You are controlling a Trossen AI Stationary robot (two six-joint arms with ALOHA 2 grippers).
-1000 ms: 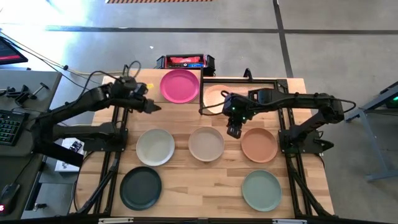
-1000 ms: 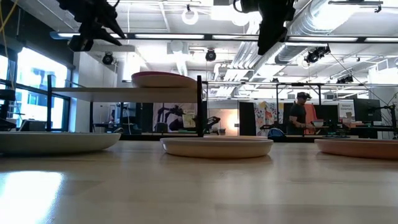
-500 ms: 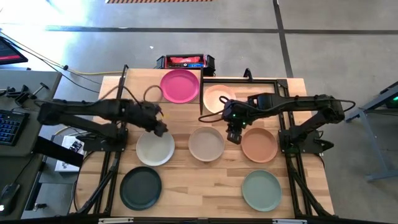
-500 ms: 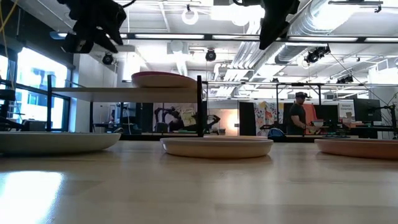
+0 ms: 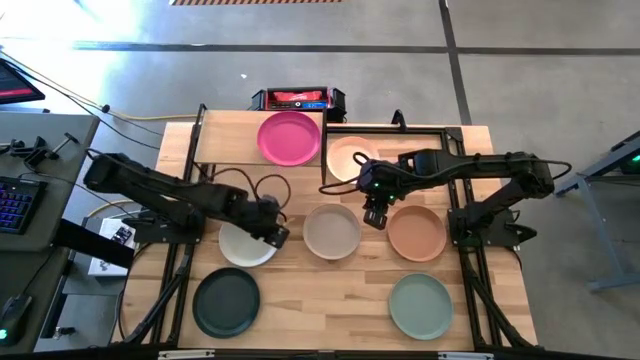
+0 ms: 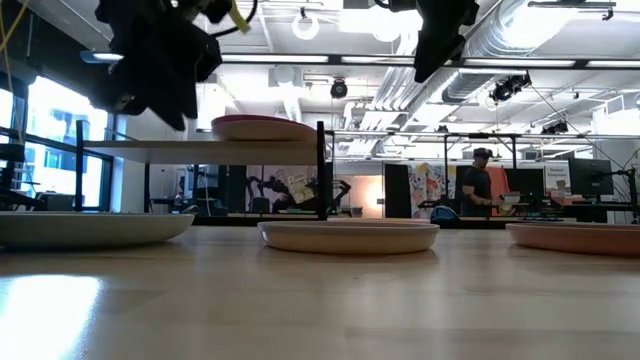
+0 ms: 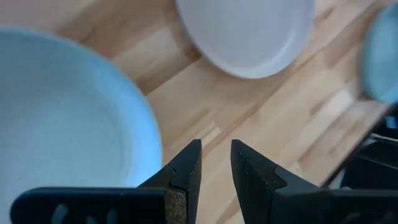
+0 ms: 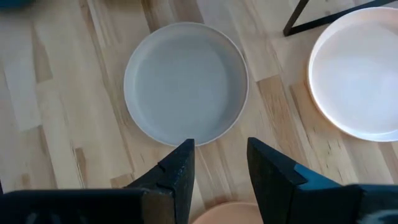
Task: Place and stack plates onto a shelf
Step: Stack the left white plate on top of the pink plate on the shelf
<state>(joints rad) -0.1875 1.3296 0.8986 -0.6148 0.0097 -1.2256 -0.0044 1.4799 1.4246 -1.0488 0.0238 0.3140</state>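
At the near edge of the table, a dark green plate and a sage green plate are seen lying flat, well apart from each other and untouched. Behind them a row of three is laid out: an off-white plate, a beige plate and a terracotta plate.

Between the off-white and beige plates, the left gripper is held low over the wood, at the off-white plate's right rim. Its fingers are parted by a narrow gap and nothing is held between them; in the wrist view the pale rim is shown just to one side of the left fingertips, not between them. A round plate offers no long axis, so the coming grip is judged to turn only on that sideways offset to the rim.

Farther back, the right gripper is poised above the gap between the beige and terracotta plates, jaws open and empty, with the beige plate directly ahead of its fingers. The left arm is judged nearer the off-white plate, the right arm nearer the beige.

At the far edge, a magenta plate is already set on the shelf, whose left half is bare. A peach plate is seen beside it, inside a black frame.
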